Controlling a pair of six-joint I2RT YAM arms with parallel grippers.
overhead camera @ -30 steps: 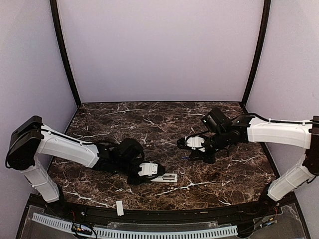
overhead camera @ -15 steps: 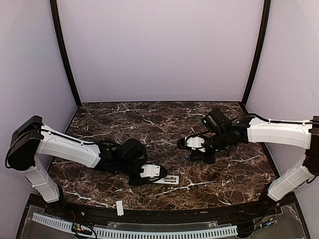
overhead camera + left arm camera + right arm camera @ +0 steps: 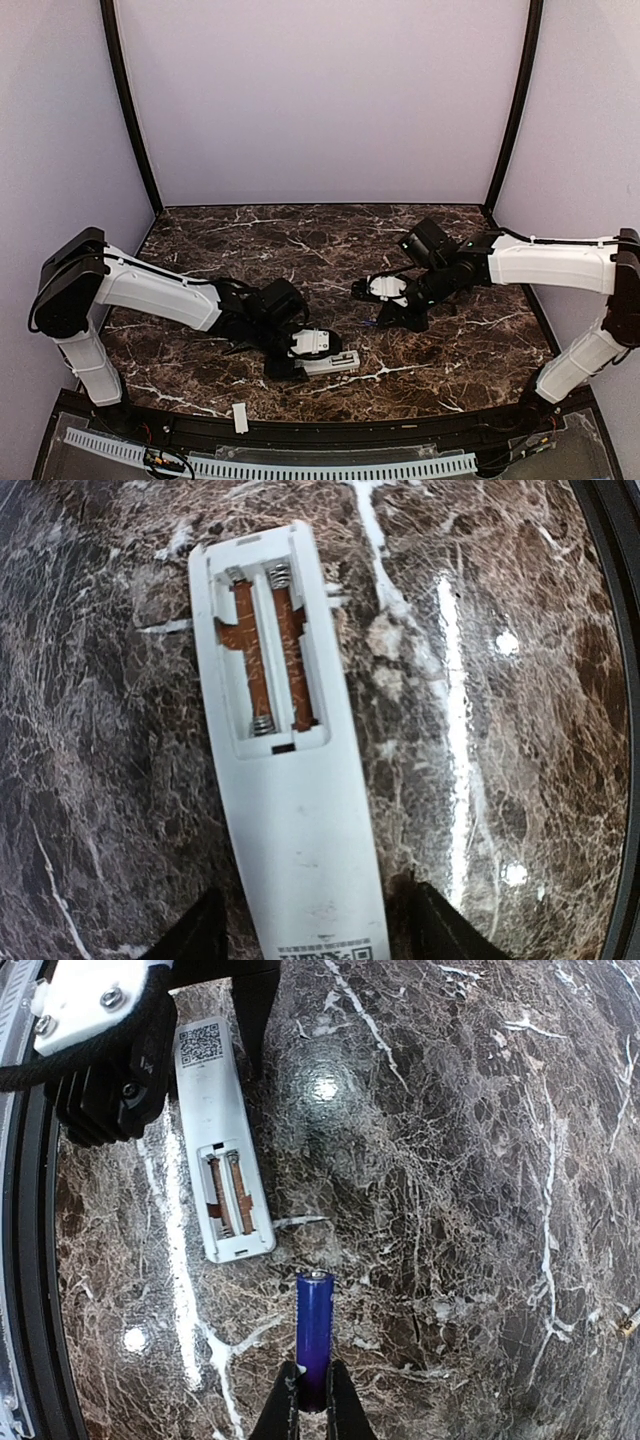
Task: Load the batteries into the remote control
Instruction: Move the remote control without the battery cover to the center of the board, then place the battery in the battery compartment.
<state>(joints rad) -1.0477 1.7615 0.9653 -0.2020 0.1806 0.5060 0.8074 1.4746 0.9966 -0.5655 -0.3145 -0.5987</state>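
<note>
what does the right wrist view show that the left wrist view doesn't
Only the right wrist: a blue battery pinched in the right gripper, its tip toward the remote. Only the left wrist: the coil springs in the battery bay, seen clearly. Both: the remote lying back up on the marble table, bay open and empty, with the left gripper at its code-label end.

light: bright overhead | glare: spots on marble [image 3: 445, 610] | wrist edges: warped
</note>
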